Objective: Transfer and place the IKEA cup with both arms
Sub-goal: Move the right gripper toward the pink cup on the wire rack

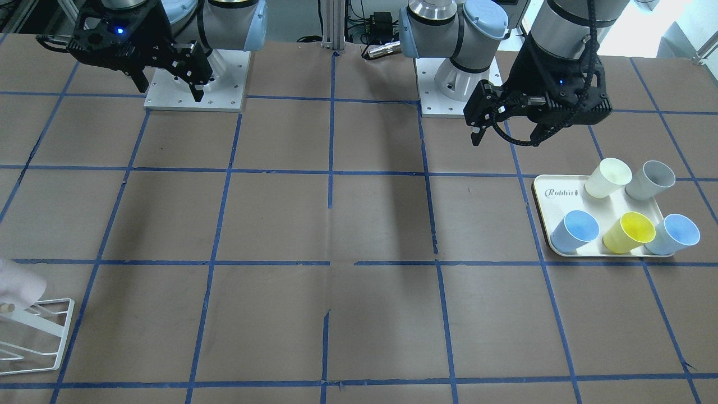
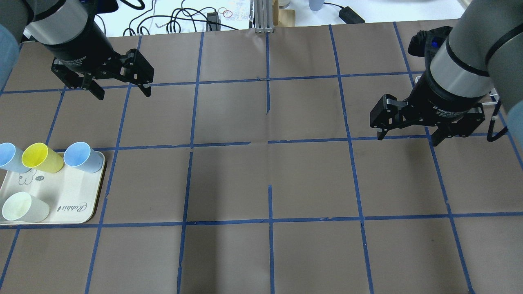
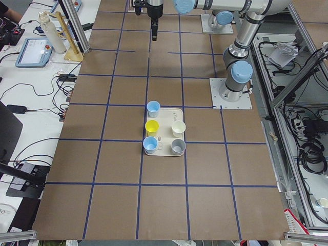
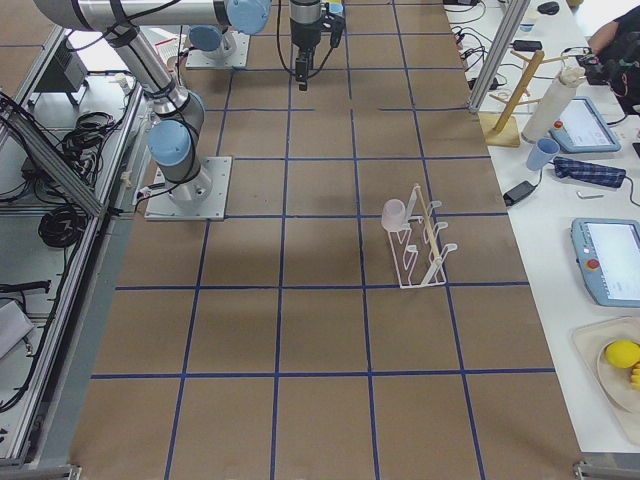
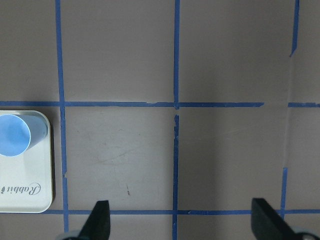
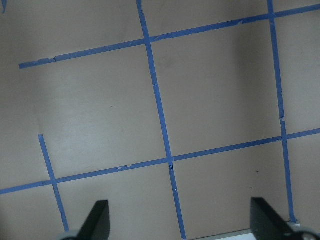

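The pale pink IKEA cup (image 1: 18, 283) hangs tilted on a peg of a white wire rack (image 1: 42, 336) at the table's edge on my right side. It also shows in the exterior right view (image 4: 396, 212). In the overhead view my right arm hides it. My right gripper (image 2: 407, 139) is open and empty above the table; it also shows in the front-facing view (image 1: 169, 91). My left gripper (image 2: 123, 94) is open and empty, high above the table, beyond the tray (image 2: 73, 196). Both wrist views show spread fingers over the table.
The white tray (image 1: 552, 193) on my left side holds a cream-white cup (image 1: 608, 177), a grey cup (image 1: 650, 179), a yellow cup (image 1: 629, 231) and two light blue cups (image 1: 575, 231). Brown table with blue tape grid. The arm bases stand at the robot's edge.
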Controlling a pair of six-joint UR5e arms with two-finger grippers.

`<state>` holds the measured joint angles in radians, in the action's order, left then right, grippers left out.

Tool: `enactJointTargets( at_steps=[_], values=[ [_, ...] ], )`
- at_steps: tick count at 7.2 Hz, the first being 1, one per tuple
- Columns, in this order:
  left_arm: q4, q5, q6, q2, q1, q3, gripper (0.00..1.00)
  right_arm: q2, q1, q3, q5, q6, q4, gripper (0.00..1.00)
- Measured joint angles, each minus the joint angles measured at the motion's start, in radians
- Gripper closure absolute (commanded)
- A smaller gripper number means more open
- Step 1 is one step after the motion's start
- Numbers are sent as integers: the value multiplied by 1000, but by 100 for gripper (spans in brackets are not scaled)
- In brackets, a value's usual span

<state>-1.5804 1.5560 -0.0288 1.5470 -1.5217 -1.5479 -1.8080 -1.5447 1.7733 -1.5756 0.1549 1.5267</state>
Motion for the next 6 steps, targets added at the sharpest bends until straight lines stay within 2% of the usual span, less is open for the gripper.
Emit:
enactJointTargets(
  at_steps=[4,6],
  values=[
    [1,-2,0,0,0,-4,0,10,17,-2,5,-12,5,0],
    [1,-4,1,1,0,-5,0,21,108,-6,7,-117,36,0]
  ],
)
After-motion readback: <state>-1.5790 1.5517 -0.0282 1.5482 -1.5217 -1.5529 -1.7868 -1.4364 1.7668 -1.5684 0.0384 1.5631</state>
